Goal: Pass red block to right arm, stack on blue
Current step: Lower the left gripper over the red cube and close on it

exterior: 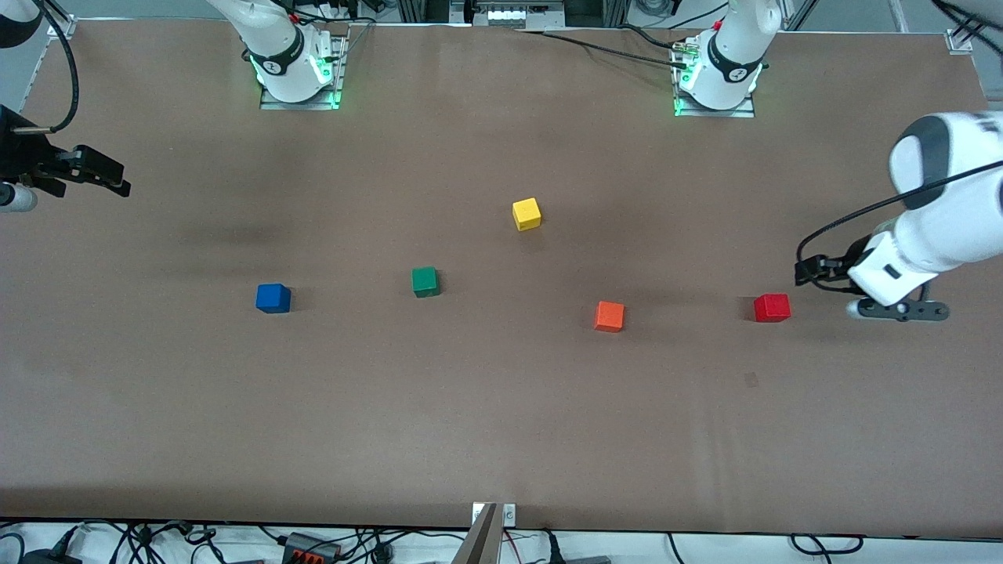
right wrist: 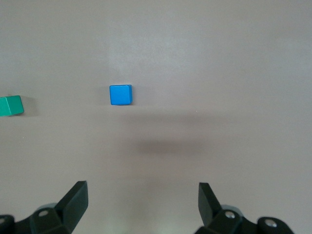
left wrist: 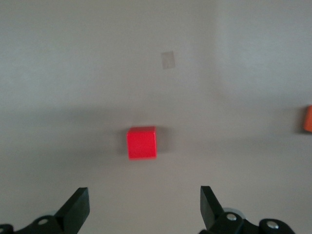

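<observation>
orange block (exterior: 609, 316): I am noting it as the cube lying nearest the front camera, on the table (exterior: 470, 423), between the red block and the green one; nothing is touching it.
red block (exterior: 772, 308): It is sitting flat on the table toward my left arm's end, uncovered and alone, just beside my left gripper but apart from it.
blue block (exterior: 273, 298): It is resting toward my right arm's end, well apart from the red block; its top face is bare.
green block (exterior: 425, 281): It is standing between the blue and orange cubes.
yellow block (exterior: 526, 214): It is lying farther from the front camera than the other cubes.
left gripper (left wrist: 145, 207): I am hovering it over the table near the red block, fingers (left wrist: 78, 207) spread wide, gripping nothing.
right gripper (right wrist: 142, 204): I am holding it up at my right arm's end of the table, fingers (right wrist: 75, 202) apart and empty, looking down toward the blue block.
room: Bare brown surface is surrounding every cube; all five are standing well clear of the table edges.
</observation>
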